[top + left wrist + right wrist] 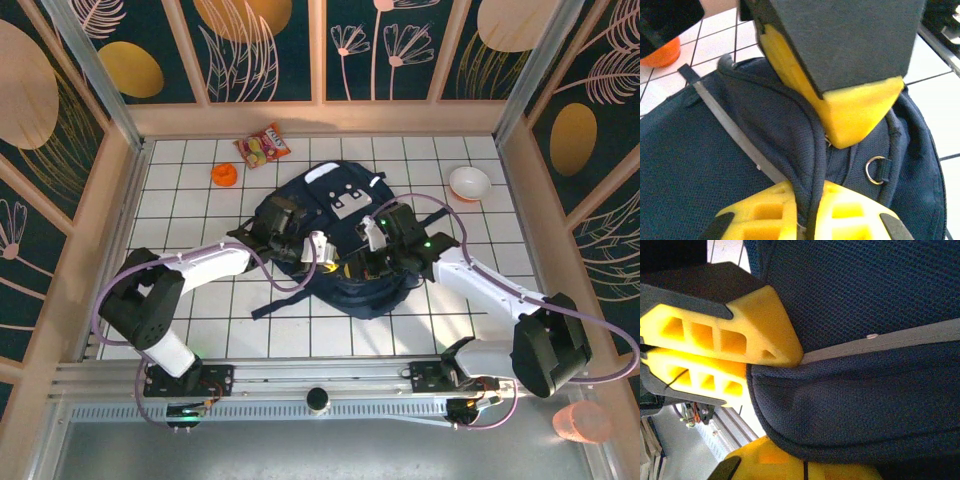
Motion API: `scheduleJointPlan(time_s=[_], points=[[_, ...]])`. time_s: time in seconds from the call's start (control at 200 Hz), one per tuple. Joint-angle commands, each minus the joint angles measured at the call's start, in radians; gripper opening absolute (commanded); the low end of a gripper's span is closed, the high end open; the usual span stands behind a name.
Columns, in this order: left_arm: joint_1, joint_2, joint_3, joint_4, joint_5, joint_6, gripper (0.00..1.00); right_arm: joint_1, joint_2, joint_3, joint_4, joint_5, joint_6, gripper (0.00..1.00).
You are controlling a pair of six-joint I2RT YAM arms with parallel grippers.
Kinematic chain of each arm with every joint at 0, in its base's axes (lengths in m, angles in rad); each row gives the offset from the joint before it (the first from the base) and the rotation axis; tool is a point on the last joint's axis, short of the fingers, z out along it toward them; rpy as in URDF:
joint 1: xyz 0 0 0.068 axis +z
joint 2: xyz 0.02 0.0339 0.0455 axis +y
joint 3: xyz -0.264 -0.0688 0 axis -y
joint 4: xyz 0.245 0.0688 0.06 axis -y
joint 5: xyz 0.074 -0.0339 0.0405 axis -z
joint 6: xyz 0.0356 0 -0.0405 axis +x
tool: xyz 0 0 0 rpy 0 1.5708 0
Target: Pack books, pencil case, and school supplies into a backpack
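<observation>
Top external, left tool (330,262), right tool (358,266), both clamped on backpack (378,294) rim

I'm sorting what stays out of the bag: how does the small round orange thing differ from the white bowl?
Colour: the orange object is bright orange, the bowl white.
Size: the bowl is clearly wider than the orange object.
Place: the orange object lies on the left arm's side of the backpack, the bowl on the right arm's side.
Both are round and lie apart from the backpack, toward the far wall.

Backpack (345,195) centred on table (190,200)
</observation>
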Motion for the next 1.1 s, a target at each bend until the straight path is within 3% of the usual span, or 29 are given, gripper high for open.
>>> scheduleJointPlan(time_s=[0.0, 0.08, 0.32, 0.44, 0.591, 0.696, 0.911, 1.096], points=[[-0.006, 0.003, 0.018, 0.049, 0.035, -0.031, 0.0, -0.008, -0.006, 0.024, -0.124, 0.105, -0.023, 0.13], [-0.005, -0.002, 0.015, 0.06, 0.032, -0.044, 0.0, -0.006, -0.009, 0.018, -0.129, 0.114, -0.025, 0.21], [-0.004, -0.005, 0.014, 0.067, 0.027, -0.059, 0.0, -0.003, -0.042, 0.016, -0.137, 0.154, -0.019, 0.26], [-0.005, -0.008, 0.014, 0.064, 0.017, -0.058, 0.0, -0.003, -0.059, 0.021, -0.144, 0.193, -0.008, 0.18], [-0.004, -0.011, 0.015, 0.06, 0.008, -0.059, 0.0, 0.002, -0.07, 0.026, -0.156, 0.219, -0.008, 0.17], [-0.004, -0.011, 0.012, 0.06, 0.005, -0.058, 0.0, 0.002, -0.08, 0.024, -0.145, 0.201, -0.011, 0.0], [0.042, -0.027, -0.031, 0.062, -0.001, -0.036, 0.0, -0.036, -0.127, 0.016, -0.208, 0.194, -0.053, 0.0], [0.106, -0.062, -0.059, -0.014, 0.011, 0.036, 0.0, -0.152, -0.126, 0.0, -0.229, 0.141, -0.095, 0.0]])
